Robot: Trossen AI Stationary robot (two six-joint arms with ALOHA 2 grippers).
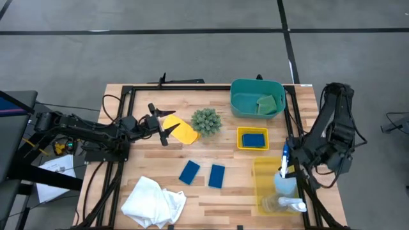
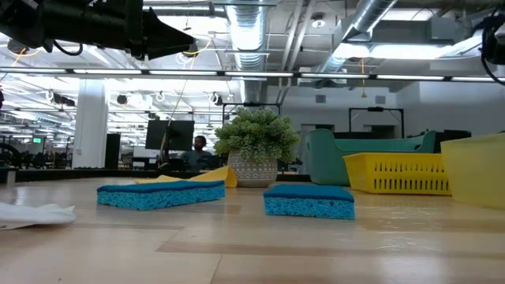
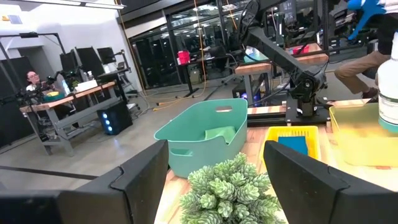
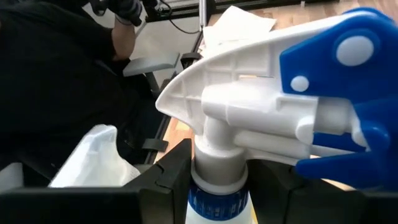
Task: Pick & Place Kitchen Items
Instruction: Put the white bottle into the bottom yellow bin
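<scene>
My right gripper (image 1: pixel 285 165) is shut on a white spray bottle (image 1: pixel 285 183) with a white head and blue trigger (image 4: pixel 348 93). The bottle stands upright over the tall yellow bin (image 1: pixel 263 191). My left gripper (image 1: pixel 162 124) is open and empty, high above the table beside a yellow cloth with one end raised. Two blue sponges (image 1: pixel 189 172) (image 1: pixel 216 176) lie flat near the table's middle. A third blue sponge (image 1: pixel 254 138) lies in the small yellow basket (image 1: pixel 241 138). Green sponges (image 1: pixel 267 103) lie in the teal bin (image 1: pixel 239 96). A white cloth (image 1: pixel 153 201) lies crumpled at the near left. My right gripper pinches the spray bottle's neck (image 4: pixel 217 163) between its two fingers (image 4: pixel 171 171), just under the white spray head and above the blue collar. The fingers come in level, across the upright bottle. The bottle's base is hidden, so I cannot tell whether it rests in the bin.
The round spiky green plant ball (image 1: pixel 206 121) sits just right of the yellow cloth, straight ahead of my left gripper (image 3: pixel 216 149). A clear item with a white head (image 1: pixel 289 204) lies in the tall yellow bin's near end. Black frame rails run along the table's edges.
</scene>
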